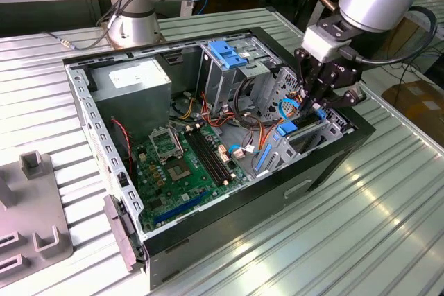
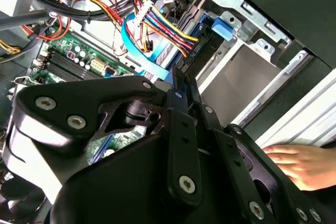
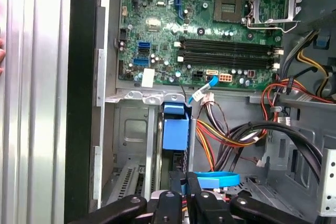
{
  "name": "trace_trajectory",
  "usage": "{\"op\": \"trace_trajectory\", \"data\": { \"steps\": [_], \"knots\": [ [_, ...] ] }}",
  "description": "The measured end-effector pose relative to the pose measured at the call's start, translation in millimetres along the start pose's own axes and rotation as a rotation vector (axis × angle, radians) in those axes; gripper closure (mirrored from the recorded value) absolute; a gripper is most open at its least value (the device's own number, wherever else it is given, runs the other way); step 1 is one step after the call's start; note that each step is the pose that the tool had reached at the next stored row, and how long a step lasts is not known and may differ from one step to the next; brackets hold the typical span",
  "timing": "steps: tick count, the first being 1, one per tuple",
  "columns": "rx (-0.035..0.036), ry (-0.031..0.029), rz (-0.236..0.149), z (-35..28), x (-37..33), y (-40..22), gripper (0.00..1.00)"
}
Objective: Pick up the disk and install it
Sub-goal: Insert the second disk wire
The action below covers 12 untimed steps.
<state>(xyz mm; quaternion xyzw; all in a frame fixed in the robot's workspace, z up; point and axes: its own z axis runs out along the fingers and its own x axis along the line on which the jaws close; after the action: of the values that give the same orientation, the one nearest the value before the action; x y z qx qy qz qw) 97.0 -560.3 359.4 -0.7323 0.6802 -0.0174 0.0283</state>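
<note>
The disk [image 1: 277, 145] stands on edge in the drive bay at the corner of the open computer case [image 1: 229, 237] on the exterior view's right. Its bright blue carrier rail [image 3: 175, 127] runs along the edge that faces me. In the second wrist view the disk [image 2: 220, 27] shows that blue end against the bay's metal wall. My gripper [image 1: 316, 109] reaches down into the bay from above. Its two black fingers [image 3: 169, 203] lie close together, and the gripper [image 3: 184, 195] sits right at the disk's near end. The gripper [image 2: 182, 80] is shut; I cannot tell whether anything is pinched.
Bundled cables [image 3: 236, 135] and a blue ribbon lie beside the bay. The motherboard [image 1: 177, 164], the power supply [image 1: 135, 77] and a tall cage with a blue latch [image 1: 225, 53] occupy the case. A person's hand [image 2: 296, 163] rests outside the case. A grey fixture [image 1: 31, 206] sits on the table.
</note>
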Motion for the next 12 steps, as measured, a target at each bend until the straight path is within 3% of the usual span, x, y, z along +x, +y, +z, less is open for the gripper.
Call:
{"op": "trace_trajectory", "data": {
  "steps": [3,5,6,7,9,12],
  "knots": [
    [0.0269,0.0006,0.0,0.7,0.3,2.4,0.84],
    [0.0382,0.0013,-0.001,1.6,0.2,3.9,0.84],
    [0.049,0.0023,-0.001,2.6,0.1,5.0,0.84],
    [0.0555,0.0031,-0.001,3.7,0.1,5.9,0.84],
    [0.0607,0.0033,-0.001,5.0,0.1,6.9,0.84],
    [0.0631,0.0034,-0.001,6.5,0.0,7.8,0.84]
  ]
}}
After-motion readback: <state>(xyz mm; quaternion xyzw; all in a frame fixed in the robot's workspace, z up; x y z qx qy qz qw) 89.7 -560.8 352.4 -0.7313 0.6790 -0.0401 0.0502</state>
